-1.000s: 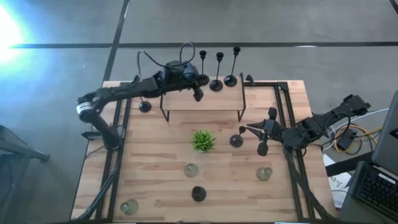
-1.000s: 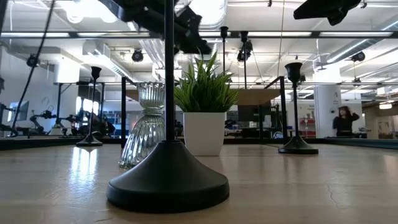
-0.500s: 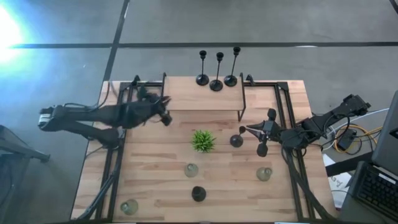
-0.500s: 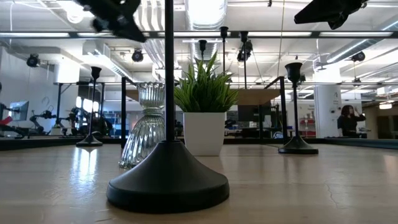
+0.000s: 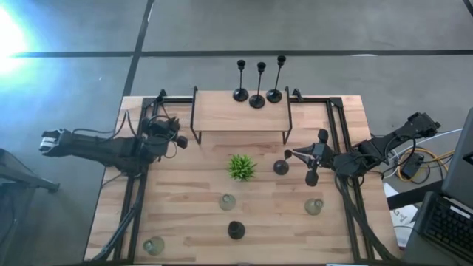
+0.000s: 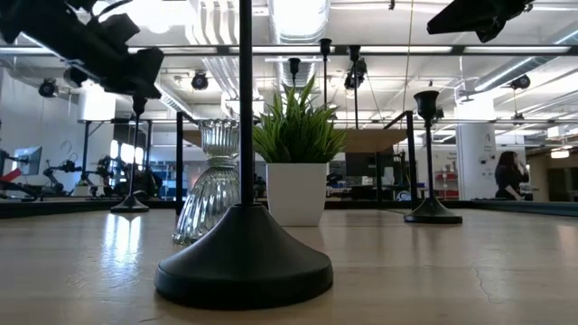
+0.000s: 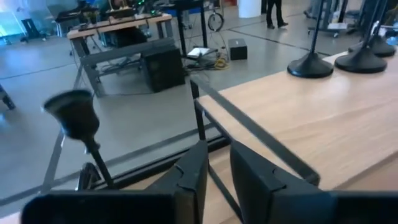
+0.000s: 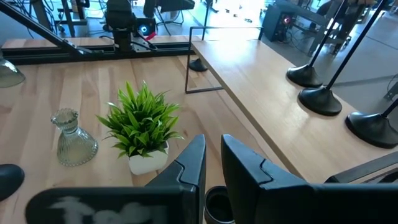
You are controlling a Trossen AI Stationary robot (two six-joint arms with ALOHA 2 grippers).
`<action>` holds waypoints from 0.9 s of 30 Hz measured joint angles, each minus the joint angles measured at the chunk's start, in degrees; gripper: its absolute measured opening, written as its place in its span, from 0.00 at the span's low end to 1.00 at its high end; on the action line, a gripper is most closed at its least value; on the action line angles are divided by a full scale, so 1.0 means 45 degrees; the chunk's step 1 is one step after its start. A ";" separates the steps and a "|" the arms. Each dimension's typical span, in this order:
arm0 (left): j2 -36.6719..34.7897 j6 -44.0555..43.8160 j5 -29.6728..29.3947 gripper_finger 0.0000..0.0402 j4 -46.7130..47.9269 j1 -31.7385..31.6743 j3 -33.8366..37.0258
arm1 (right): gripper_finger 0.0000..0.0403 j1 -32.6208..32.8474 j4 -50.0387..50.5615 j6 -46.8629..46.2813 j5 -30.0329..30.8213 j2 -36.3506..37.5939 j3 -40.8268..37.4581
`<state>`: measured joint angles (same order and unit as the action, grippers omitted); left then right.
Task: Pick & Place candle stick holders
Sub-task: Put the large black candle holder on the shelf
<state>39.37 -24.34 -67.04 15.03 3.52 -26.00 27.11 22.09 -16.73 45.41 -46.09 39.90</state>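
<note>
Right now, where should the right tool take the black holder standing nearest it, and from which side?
Probably the slim upright stem of the black holder, just under its cup, coming from the right tool's own side. The stem fits between fingers, while the round base is wide and flat.

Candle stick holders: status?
Left end effector at left rail, empty. Right end effector beside a black holder. Three black holders on shelf. Plant nearby.

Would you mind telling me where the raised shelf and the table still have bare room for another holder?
The raised shelf is bare across its left and middle; only its back right edge is crowded by three black holders. The table is open between the plant and the left claw.
</note>
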 joint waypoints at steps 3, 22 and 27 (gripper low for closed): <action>-0.0109 -0.0438 -0.0007 0.26 0.0015 -0.0002 0.0317 | 0.11 0.0000 0.0005 0.0000 0.0000 0.0000 0.0000; -0.0689 -0.0964 -0.1975 0.57 -0.0181 -0.0021 0.2875 | 0.11 -0.0005 0.0067 0.0455 0.0120 0.0010 0.0000; -0.0723 -0.1214 -0.3362 0.57 -0.1114 -0.0084 0.3596 | 0.11 -0.0005 0.0020 0.0455 0.0627 0.0015 0.0000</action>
<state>36.11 -29.80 -82.17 10.01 3.14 -9.82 27.09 22.18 -14.68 48.23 -46.02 39.90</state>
